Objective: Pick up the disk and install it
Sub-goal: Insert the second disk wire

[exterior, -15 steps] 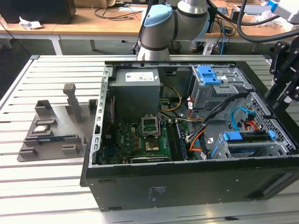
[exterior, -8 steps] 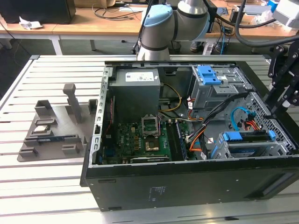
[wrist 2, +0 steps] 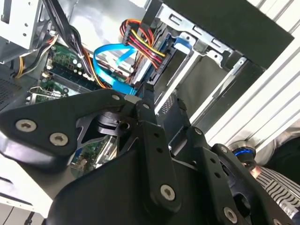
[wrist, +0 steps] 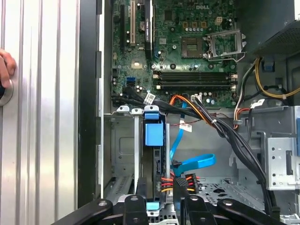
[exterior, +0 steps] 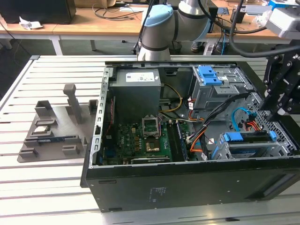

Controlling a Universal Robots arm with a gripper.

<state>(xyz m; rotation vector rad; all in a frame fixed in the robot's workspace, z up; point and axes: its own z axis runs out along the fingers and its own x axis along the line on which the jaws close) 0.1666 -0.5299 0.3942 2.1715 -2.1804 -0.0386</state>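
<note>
The disk (exterior: 248,139) sits in its blue carrier inside the lower drive cage, at the front corner of the open computer case on the exterior view's right. In the first wrist view the disk (wrist: 153,136) stands edge-on in the cage slot, with red and yellow power leads plugged at its end. My gripper (exterior: 272,110) hangs above that corner, raised clear of the cage. In the first wrist view my gripper (wrist: 161,208) is open, its black fingers (wrist: 133,206) apart on either side of the slot and holding nothing. My gripper (wrist 2: 161,101) also looks down into the case in the second wrist view.
The case (exterior: 187,187) lies open on a slatted table. Inside are a grey power-supply box (exterior: 138,89), the motherboard (exterior: 140,140), an upper cage with a blue latch (exterior: 209,75) and loose cables (exterior: 239,115). A grey fixture (exterior: 56,126) stands beside the case. A person's hand (wrist: 5,68) rests at the table edge.
</note>
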